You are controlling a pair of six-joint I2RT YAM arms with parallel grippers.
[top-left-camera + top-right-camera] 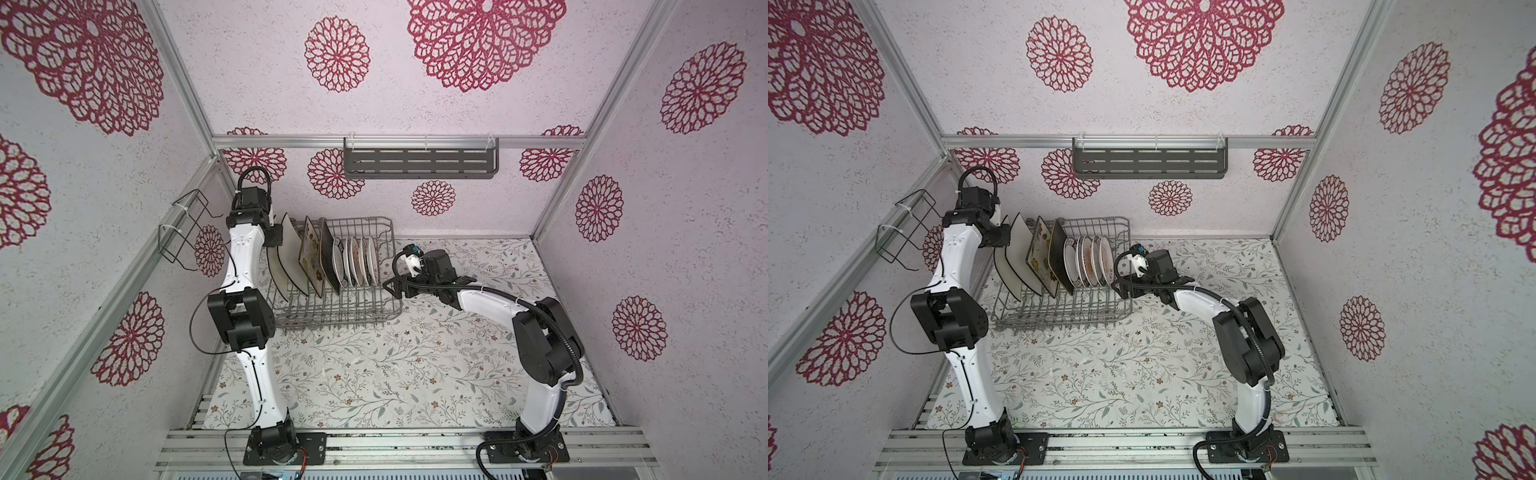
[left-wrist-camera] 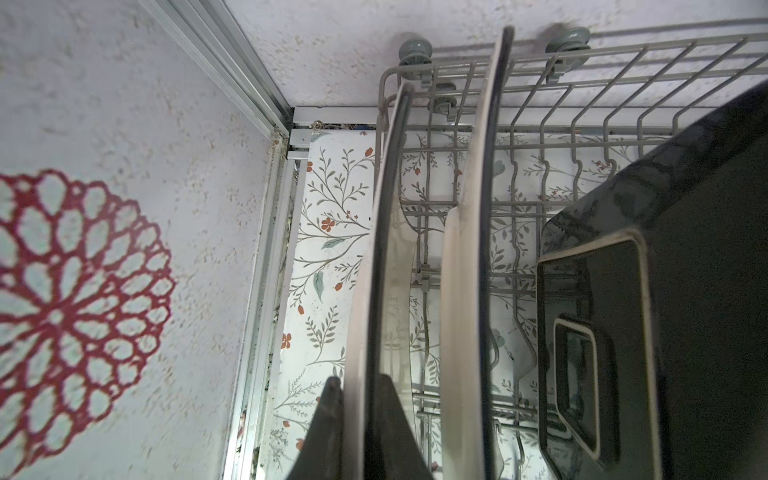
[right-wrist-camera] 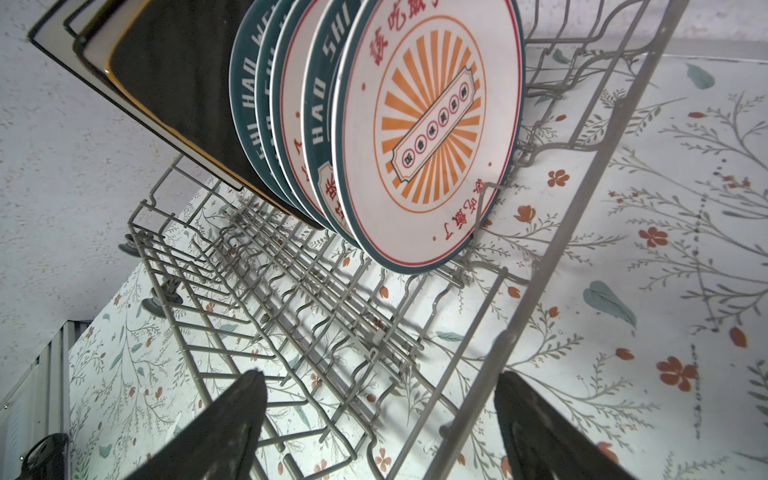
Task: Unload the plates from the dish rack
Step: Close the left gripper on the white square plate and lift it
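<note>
My left gripper (image 2: 357, 384) was clamped on the end plate (image 2: 376, 257) at the rack's (image 1: 332, 322) nine o'clock end. My right gripper (image 3: 380, 382) gaped wide near the round plates (image 3: 428, 137) at three o'clock. I judged this the first lift. Next, the plate needed raising straight up, clear of the tines (image 3: 316, 291).

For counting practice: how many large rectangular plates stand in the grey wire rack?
4, at the left end of the rack: two white black-rimmed plates, one cream floral, one dark brown.
</note>
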